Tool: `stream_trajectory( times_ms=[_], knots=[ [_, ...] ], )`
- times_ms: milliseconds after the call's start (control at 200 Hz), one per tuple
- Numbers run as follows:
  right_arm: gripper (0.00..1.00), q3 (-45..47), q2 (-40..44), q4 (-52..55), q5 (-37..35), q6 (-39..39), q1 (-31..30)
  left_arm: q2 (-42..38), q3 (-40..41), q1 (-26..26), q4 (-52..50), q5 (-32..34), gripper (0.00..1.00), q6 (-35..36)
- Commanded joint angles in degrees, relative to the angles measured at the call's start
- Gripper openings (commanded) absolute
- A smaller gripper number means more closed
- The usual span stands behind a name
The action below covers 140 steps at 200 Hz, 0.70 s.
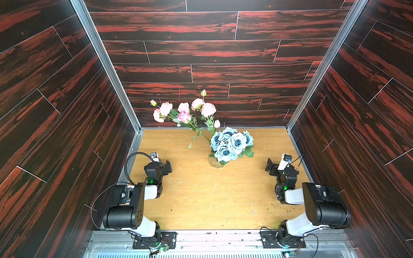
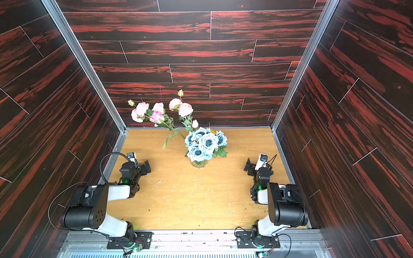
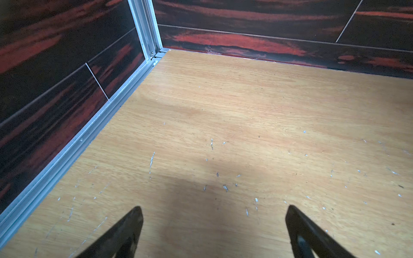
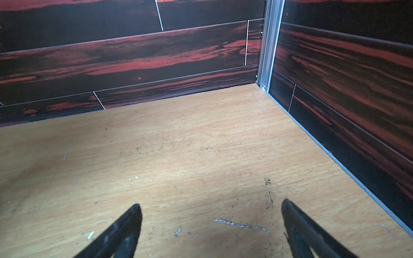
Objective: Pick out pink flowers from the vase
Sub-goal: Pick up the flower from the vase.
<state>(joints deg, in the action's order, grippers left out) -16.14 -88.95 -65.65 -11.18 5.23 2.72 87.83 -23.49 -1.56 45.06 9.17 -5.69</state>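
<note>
Pale pink flowers [image 1: 185,109] [image 2: 159,110] with a brighter pink rose among them rise on long green stems from the small clear glass vase [image 1: 215,162] [image 2: 198,163], leaning back and to the left in both top views. A light blue rose bunch [image 1: 231,143] [image 2: 205,143] fills the vase's mouth. My left gripper [image 1: 168,167] [image 2: 146,167] [image 3: 214,210] hangs open near the left wall, well apart from the vase. My right gripper [image 1: 269,166] [image 2: 249,167] [image 4: 211,206] hangs open near the right wall. Both wrist views show only bare table between the fingers.
The wooden table [image 1: 212,201] is scratched and boxed in by dark red-streaked walls on three sides, with aluminium rails [image 3: 67,154] [image 4: 335,160] along their feet. A bit of yellow bloom [image 2: 213,131] peeks behind the blue bunch.
</note>
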Motion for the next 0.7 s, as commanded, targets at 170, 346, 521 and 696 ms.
stream_trajectory(
  times_ms=[170,346,521,696],
  knots=[
    [0.99,-0.8,-0.7,-1.3,-0.2,-0.5,0.3,-0.1,-0.5,0.6,1.7,3.3,1.00,1.1],
    [0.99,-1.0,-0.7,-1.0,0.5,-0.4,0.7,-2.5,-3.4,1.2,-3.1,8.7,1.00,0.1],
    [0.99,-0.8,-0.6,-1.2,0.5,-0.3,0.7,-5.3,-13.9,2.2,-26.7,12.0,1.00,-3.2],
    [0.99,-2.5,1.8,3.4,-1.0,-0.7,0.0,-7.5,-20.1,4.7,-38.1,15.7,1.00,-13.3]
  ],
)
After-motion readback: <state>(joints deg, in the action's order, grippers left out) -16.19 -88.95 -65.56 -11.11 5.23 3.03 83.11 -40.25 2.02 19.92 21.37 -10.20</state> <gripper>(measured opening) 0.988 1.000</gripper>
